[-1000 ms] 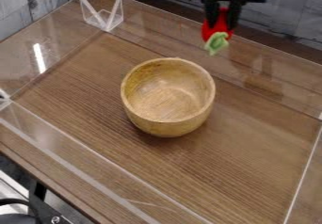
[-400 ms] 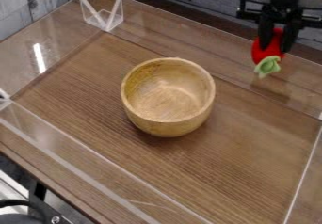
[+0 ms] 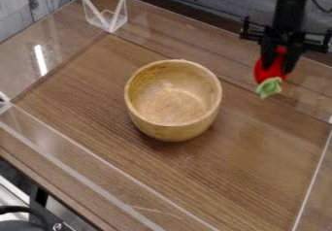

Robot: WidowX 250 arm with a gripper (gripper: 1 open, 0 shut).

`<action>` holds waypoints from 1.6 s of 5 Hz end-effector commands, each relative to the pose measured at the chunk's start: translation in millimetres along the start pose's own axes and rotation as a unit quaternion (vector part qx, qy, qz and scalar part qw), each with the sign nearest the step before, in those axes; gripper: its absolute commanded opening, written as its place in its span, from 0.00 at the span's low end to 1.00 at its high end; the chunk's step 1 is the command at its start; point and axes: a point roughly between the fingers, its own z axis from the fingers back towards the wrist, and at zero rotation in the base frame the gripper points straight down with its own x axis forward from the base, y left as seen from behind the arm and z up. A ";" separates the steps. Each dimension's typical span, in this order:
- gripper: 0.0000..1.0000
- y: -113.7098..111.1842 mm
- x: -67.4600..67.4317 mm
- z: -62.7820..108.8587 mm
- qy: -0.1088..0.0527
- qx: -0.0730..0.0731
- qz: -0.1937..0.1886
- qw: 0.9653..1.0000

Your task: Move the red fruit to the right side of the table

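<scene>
Small red fruit (image 3: 270,70), green leafy end down, I see clamped in end effector (image 3: 271,66) above brown wood-grain surface (image 3: 247,167), right of wooden bowl (image 3: 173,100).

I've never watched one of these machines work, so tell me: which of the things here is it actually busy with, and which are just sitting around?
Part of the job:
- red fruit, held in the gripper, above the table's right side
- table, where the fruit is to end up

Just lying about:
- wooden bowl, empty, near the middle
- clear acrylic walls around the tabletop
</scene>
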 end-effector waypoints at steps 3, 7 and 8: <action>0.00 -12.6 1.0 1.4 -0.033 -0.004 0.042 0.999; 1.00 -29.7 -27.8 -21.8 -0.034 -0.012 -0.012 0.999; 1.00 -31.1 -39.8 -21.9 -0.034 -0.013 -0.008 0.999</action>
